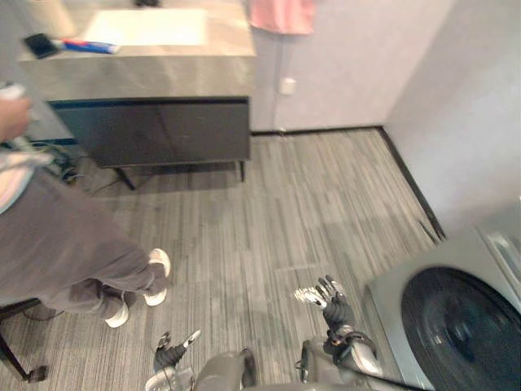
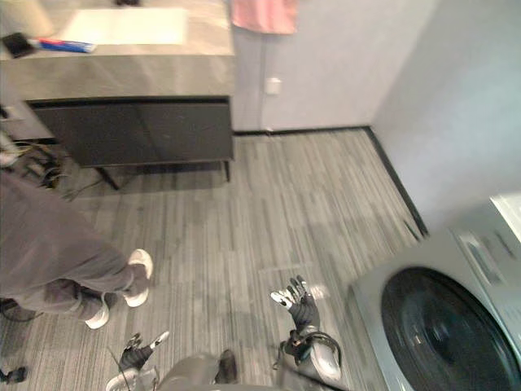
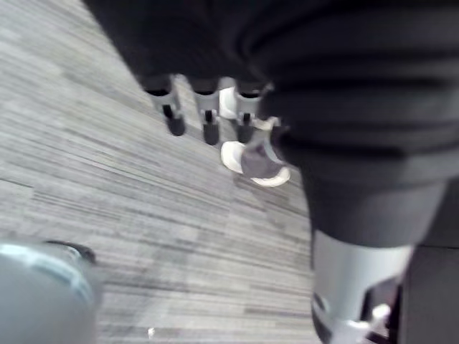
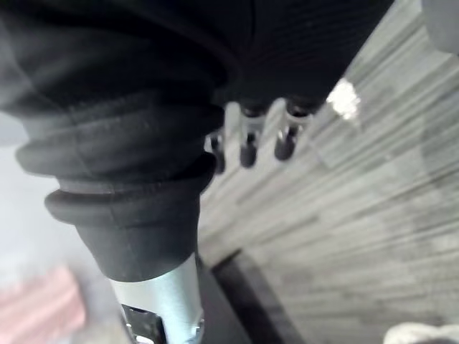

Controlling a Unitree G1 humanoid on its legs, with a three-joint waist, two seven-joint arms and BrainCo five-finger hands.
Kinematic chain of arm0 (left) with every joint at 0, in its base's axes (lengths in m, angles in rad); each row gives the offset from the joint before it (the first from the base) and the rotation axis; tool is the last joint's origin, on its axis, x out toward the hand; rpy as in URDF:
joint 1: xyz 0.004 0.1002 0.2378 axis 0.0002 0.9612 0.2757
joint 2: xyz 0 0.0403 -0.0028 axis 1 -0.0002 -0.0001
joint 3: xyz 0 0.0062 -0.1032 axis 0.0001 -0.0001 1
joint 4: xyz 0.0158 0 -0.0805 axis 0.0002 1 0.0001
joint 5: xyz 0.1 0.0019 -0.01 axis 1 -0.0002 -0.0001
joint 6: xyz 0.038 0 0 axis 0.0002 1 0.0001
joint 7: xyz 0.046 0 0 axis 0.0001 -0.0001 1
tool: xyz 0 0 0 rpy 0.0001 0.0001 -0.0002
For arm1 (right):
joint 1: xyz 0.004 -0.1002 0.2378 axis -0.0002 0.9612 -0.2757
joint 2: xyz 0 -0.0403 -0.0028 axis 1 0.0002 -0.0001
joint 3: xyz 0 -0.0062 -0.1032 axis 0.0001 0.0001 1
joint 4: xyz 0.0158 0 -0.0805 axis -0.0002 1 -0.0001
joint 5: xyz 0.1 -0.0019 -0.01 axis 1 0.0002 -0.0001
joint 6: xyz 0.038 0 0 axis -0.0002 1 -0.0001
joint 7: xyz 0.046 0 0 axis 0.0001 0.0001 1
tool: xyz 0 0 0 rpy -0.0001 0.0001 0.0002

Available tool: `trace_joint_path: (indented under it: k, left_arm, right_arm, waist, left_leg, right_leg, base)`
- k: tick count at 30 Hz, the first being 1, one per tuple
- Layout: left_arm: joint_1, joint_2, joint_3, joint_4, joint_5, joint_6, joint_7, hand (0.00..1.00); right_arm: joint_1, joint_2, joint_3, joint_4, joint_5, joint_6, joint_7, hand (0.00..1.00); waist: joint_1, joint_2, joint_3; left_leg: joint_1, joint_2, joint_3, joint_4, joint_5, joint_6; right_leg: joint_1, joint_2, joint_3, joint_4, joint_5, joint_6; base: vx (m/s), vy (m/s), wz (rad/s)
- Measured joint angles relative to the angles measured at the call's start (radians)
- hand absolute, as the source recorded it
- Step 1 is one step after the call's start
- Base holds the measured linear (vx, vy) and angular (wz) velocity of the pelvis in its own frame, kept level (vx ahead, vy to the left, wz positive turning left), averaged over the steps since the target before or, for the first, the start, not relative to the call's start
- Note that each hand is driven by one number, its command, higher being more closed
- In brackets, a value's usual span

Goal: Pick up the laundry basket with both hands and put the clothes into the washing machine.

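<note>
The grey washing machine point(image 1: 391, 300) stands at the lower right, its round dark door point(image 1: 460, 330) facing the room. My right hand point(image 1: 330, 303) hangs just left of it over the floor, fingers spread and straight, holding nothing. My left hand point(image 1: 171, 352) is low at the bottom edge, fingers relaxed and empty. In the left wrist view its fingers point(image 3: 204, 118) point out over the floor by the person's white shoes. The right wrist view shows that hand's fingers point(image 4: 247, 143) straight above the grey planks.
A person in grey trousers point(image 1: 65, 252) with white shoes point(image 1: 159, 277) stands close at the left. A dark vanity cabinet point(image 1: 155, 130) with a stone top stands at the back left, and a pink towel point(image 1: 281, 15) hangs beside it. Walls close off the right side.
</note>
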Motion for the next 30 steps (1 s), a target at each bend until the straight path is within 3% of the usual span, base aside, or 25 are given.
trace_joint_path:
  k: [1,3,4,5,7,9,11,15,21,24,30]
  left_arm:
    - [0.001,-0.013,-0.003,-0.001,0.000,0.000,0.000,0.00]
    - [0.015,-0.038,0.000,-0.019,0.022,-0.010,0.009,0.00]
    - [0.016,-0.044,-0.003,-0.017,0.024,-0.007,0.009,0.00]
    - [0.023,-0.071,-0.004,-0.017,0.029,-0.003,0.009,0.00]
    - [0.033,-0.095,0.000,-0.011,0.042,-0.001,0.005,0.00]
    - [0.030,-0.110,0.002,0.020,0.058,0.000,0.001,0.00]
    - [0.009,-0.106,0.021,0.078,0.067,0.001,-0.009,0.00]
    - [-0.038,-0.085,0.053,0.180,0.066,0.015,-0.016,0.00]
    - [-0.068,-0.087,0.116,0.248,0.063,0.023,-0.037,0.00]
    - [-0.085,-0.089,0.135,0.269,0.055,0.036,-0.048,0.00]
    - [-0.085,-0.088,0.136,0.273,0.034,0.035,-0.058,0.00]
  right_arm:
    - [0.017,0.010,0.011,-0.027,0.001,-0.007,0.001,0.00]
    - [0.054,0.006,0.043,-0.066,0.010,-0.026,0.003,0.00]
    - [0.056,0.005,0.044,-0.064,0.010,-0.026,0.004,0.00]
    - [0.057,0.006,0.043,-0.058,0.015,-0.023,-0.001,0.00]
    - [0.053,0.006,0.036,-0.057,0.052,-0.023,0.000,0.00]
    - [0.051,0.007,0.027,-0.049,0.057,-0.023,0.000,0.00]
    - [0.031,0.007,-0.013,0.034,0.040,-0.024,-0.001,0.00]
    - [-0.090,0.005,-0.216,0.401,-0.075,-0.006,-0.047,0.00]
    - [-0.205,-0.063,-0.539,0.872,-0.156,0.023,-0.097,0.00]
    - [-0.192,-0.067,-0.605,0.920,-0.196,0.056,-0.108,0.00]
    - [-0.183,-0.054,-0.629,0.916,-0.240,0.056,-0.084,0.00]
  waist:
    - [-0.008,0.006,-0.009]
    - [-0.009,0.010,-0.035]
    - [-0.010,0.022,-0.040]
    - [-0.004,0.055,-0.057]
    - [0.000,0.096,-0.076]
    - [-0.007,0.117,-0.091]
    - [-0.009,0.116,-0.112]
    - [-0.009,0.101,-0.136]
    - [-0.008,0.106,-0.143]
    - [-0.009,0.108,-0.144]
    - [-0.003,0.103,-0.143]
  left_leg:
    - [0.000,0.004,-0.013,-0.006,-0.005,0.006]
    - [0.012,-0.009,-0.048,-0.035,-0.014,-0.002]
    - [0.012,-0.008,-0.061,-0.034,-0.017,-0.005]
    - [0.005,0.012,-0.067,-0.035,-0.021,-0.012]
    - [-0.008,0.031,-0.066,-0.047,-0.012,-0.018]
    - [-0.002,0.038,-0.063,-0.089,0.004,-0.042]
    - [0.028,0.049,-0.056,-0.135,0.019,-0.067]
    - [0.079,0.071,-0.052,-0.200,0.042,-0.099]
    - [0.121,0.077,-0.060,-0.269,0.091,-0.103]
    - [0.134,0.080,-0.078,-0.292,0.112,-0.091]
    - [0.140,0.077,-0.087,-0.338,0.140,-0.084]
  right_leg:
    - [0.005,0.022,0.023,-0.061,0.017,-0.023]
    - [0.028,0.047,-0.016,-0.202,0.142,-0.059]
    - [0.038,0.054,-0.010,-0.224,0.172,-0.058]
    - [0.058,0.068,-0.029,-0.278,0.206,-0.059]
    - [0.071,0.087,-0.035,-0.350,0.241,-0.069]
    - [0.079,0.092,-0.036,-0.396,0.258,-0.071]
    - [0.097,0.105,-0.035,-0.431,0.266,-0.079]
    - [0.130,0.131,-0.036,-0.484,0.282,-0.097]
    - [0.172,0.140,-0.049,-0.539,0.308,-0.107]
    - [0.190,0.143,-0.066,-0.558,0.324,-0.117]
    - [0.207,0.142,-0.087,-0.600,0.350,-0.122]
  base:
    - [0.05,-0.064,0.85]
    - [0.11,-0.115,0.74]
    - [0.17,-0.088,0.27]
    - [0.12,-0.028,0.04]
    - [0.14,-0.016,-0.11]
    - [0.15,-0.048,-0.03]
    - [0.14,-0.072,-0.09]
    - [0.12,-0.087,-0.09]
    - [0.02,-0.033,0.04]
    - [-0.06,-0.023,0.17]
    - [-0.14,-0.030,0.05]
